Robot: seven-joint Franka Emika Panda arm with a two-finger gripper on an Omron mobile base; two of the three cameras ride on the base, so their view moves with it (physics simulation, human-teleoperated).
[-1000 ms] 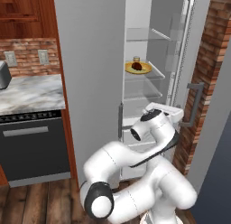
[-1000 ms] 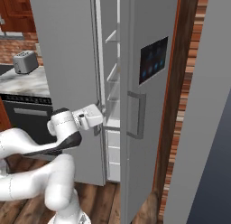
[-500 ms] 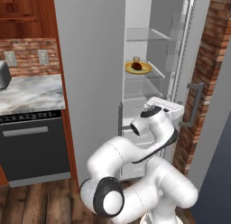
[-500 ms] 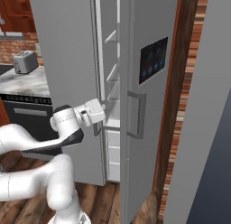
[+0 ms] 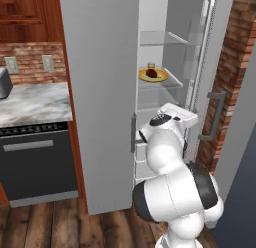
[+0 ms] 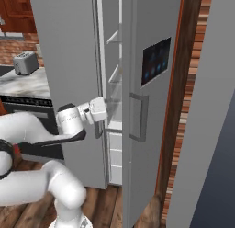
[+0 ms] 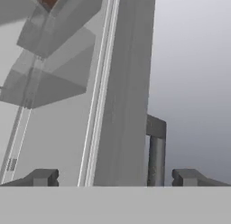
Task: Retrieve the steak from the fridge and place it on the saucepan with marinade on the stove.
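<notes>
The fridge (image 5: 100, 92) stands with its left door shut and its right door (image 6: 151, 98) swung open. On a glass shelf inside, the steak (image 5: 153, 72) lies as a dark red-brown lump on a yellow plate (image 5: 146, 77). My hand (image 5: 175, 114) hovers below that shelf at the front of the opening, also seen beside the door edge (image 6: 98, 110). The gripper (image 7: 115, 177) is open with nothing between its fingertips (image 7: 43, 177), facing the shut left door's edge and handle (image 7: 156, 151). The saucepan, marinade and stove are out of view.
A small jar (image 5: 150, 66) stands behind the plate. Left of the fridge are a marble counter (image 5: 30, 102), a black dishwasher (image 5: 37, 164) and a toaster (image 6: 25, 62). A brick wall (image 5: 235, 52) closes the right side behind the open door.
The arm has risen and the hand has lifted slightly, moving closer to the fridge opening. The gripper has stayed open.
</notes>
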